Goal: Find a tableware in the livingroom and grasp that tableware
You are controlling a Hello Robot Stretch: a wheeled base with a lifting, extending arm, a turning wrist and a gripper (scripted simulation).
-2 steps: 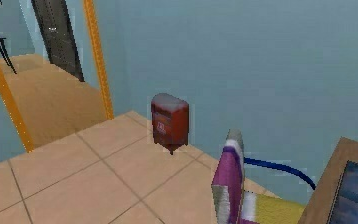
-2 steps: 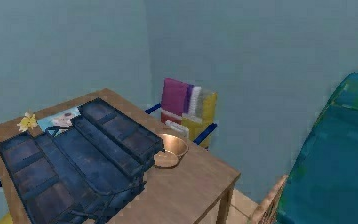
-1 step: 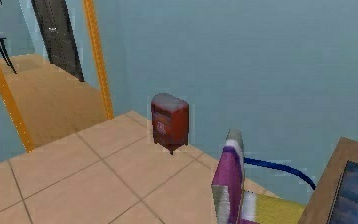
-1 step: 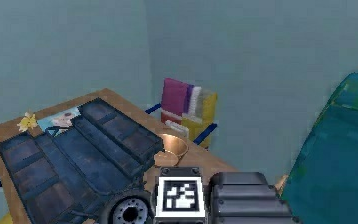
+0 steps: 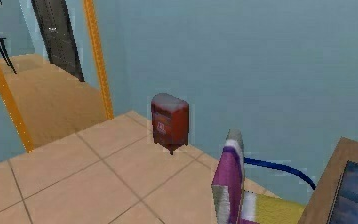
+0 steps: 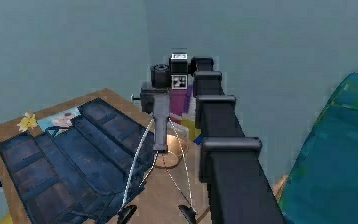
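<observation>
In the arm side view the dark arm bar [image 6: 222,140] rises from the bottom edge. The gripper [image 6: 159,210] has its dark body left of the white marker squares, and its thin fingers spread down toward the bottom edge. Behind it lies a wooden table [image 6: 7,135] covered by dark blue cloth panels [image 6: 77,160]. A small tan round thing [image 6: 168,159] lies on the table between the fingers' lines. Near the table's far corner are a yellow blob [image 6: 27,122] and a pale small thing [image 6: 59,122]. The gripper holds nothing.
A red box-like thing [image 5: 170,121] stands on the tiled floor by the blue wall. A purple and yellow chair with a blue armrest [image 5: 287,172] stands beside the wooden table corner [image 5: 332,195]. An orange-framed doorway [image 5: 100,60] opens at the forward view's left. A teal sofa [image 6: 337,150] fills the arm side view's right.
</observation>
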